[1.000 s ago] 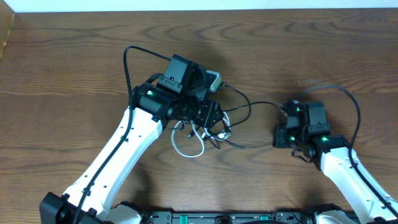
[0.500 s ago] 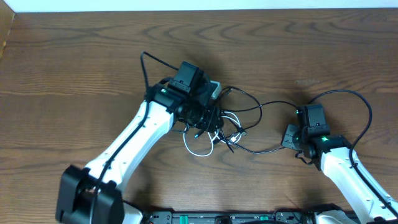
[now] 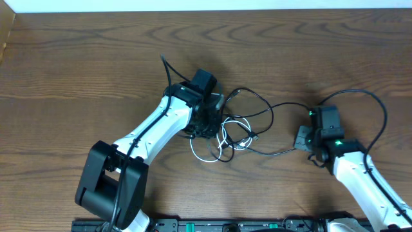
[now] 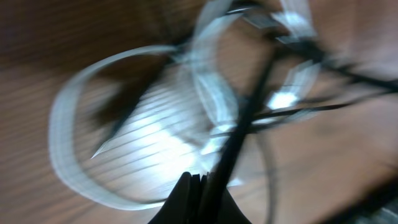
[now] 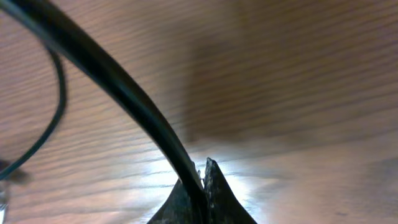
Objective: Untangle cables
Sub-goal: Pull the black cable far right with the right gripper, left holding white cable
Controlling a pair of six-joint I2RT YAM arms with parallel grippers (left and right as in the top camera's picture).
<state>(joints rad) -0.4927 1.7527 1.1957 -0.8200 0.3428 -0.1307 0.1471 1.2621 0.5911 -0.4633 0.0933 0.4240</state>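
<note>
Nearest the base, the right gripper (image 3: 302,138) is seen pinched fully narrow on the black cable (image 5: 118,81). The cable leaves the fingertips and is carried off to the left over the wooden table (image 3: 77,64) as a low, slack run. Next out, the white cable (image 3: 205,156) is found lying in overlapping loops at mid-table, with black strands laid across and through them. Which strand passes over which cannot be settled, the left wrist view being smeared. Just beyond those loops the left gripper (image 4: 198,182) is set at the left edge of the tangle, fingers drawn together with no gap. A black strand rises from their tips, so a hold on the black cable is judged likely, though the blur leaves it unsure. Farther still, wide black loops are spread toward the far side, apparently clear of white. The step in hand is judged to be the drawing of black out of white. It is best done with the right-hand end drawn slowly rightward and low, the left hold being used as an anchor or lifted slightly so the white loops can drop free. Tension is to be watched: if white is seen to travel with black, a knot is being tightened and the pull should be eased. Plug ends are not surely made out; a snag in a loop is to be expected.
</note>
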